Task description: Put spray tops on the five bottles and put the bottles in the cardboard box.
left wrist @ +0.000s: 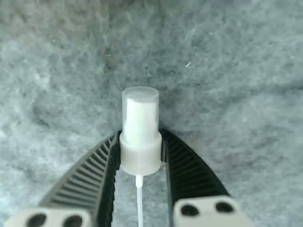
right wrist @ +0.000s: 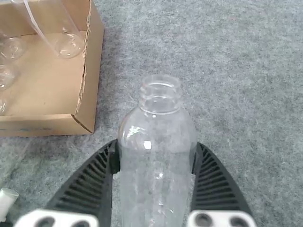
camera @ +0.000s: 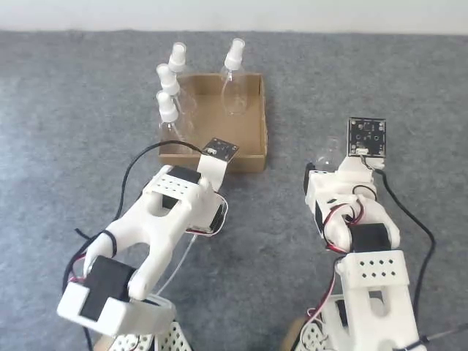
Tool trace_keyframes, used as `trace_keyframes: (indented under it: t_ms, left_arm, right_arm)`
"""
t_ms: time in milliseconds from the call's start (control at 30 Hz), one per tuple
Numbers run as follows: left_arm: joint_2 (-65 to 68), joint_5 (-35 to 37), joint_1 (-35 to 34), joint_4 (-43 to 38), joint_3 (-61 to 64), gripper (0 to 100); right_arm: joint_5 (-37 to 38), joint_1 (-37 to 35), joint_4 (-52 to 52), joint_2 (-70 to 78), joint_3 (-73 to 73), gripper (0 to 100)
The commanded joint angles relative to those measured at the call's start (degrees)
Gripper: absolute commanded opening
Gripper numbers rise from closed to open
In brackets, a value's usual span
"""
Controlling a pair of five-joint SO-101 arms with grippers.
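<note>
Spray top (left wrist: 140, 127) is pinched at its collar btwn the ribbed jaws of the left gripper (left wrist: 139, 138). Its cap end points away from the wrist and its thin dip tube (left wrist: 139, 201) trails back toward the camera, over grey felt (left wrist: 236, 71). Right gripper (right wrist: 155, 146) is closed round the body of a clear uncapped bottle (right wrist: 158, 156); the threaded neck (right wrist: 161, 92) is open and free, near the cardboard box (right wrist: 92, 56). In the high view four capped bottles (camera: 234, 88) stand in the box, three along one side and one at the far wall. The pale shape ahead of the right arm is prob. the fifth, hard to make out there.

Handling, my read: the bottle looks like empty thin plastic, so v. light, smooth, slippery and squashy. Hold it mid-body w/ a moderate squeeze, or it could ovalise or pop out when the top is twisted on. The top is rigid but small, and the collar is the place to grip, not the nozzle cap. The dip tube looks floppy and has to enter the neck first, so line up the axes before pushing down.
</note>
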Motion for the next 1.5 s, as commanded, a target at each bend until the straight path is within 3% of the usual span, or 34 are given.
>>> trace_keyframes:
  t_ms: [0, 467, 1000, 1200, 1467]
  left_arm:
    - [-5.89, -0.62, -0.09, 0.79, -0.31, 1]
    - [-27.60, -0.53, -0.09, 5.63, 0.84, 1]
    - [-51.08, 0.00, -0.09, 5.63, 0.84, 1]
    - [-60.04, 4.92, -0.09, 5.19, 0.84, 1]
    - [-70.68, 5.10, -0.09, 1.58, 0.75, 1]
  right_arm:
    - [-0.26, -0.22, -1.27, -1.80, -0.70, 7.9]
    - [-0.26, -0.48, -1.27, -1.80, -0.53, 7.8]
    - [-0.26, -0.57, -1.36, -1.80, -0.53, 7.7]
    - [-0.26, -0.66, -1.19, -1.89, -0.53, 7.6]
    - [-0.26, -1.01, 1.45, -5.05, -0.53, 7.6]
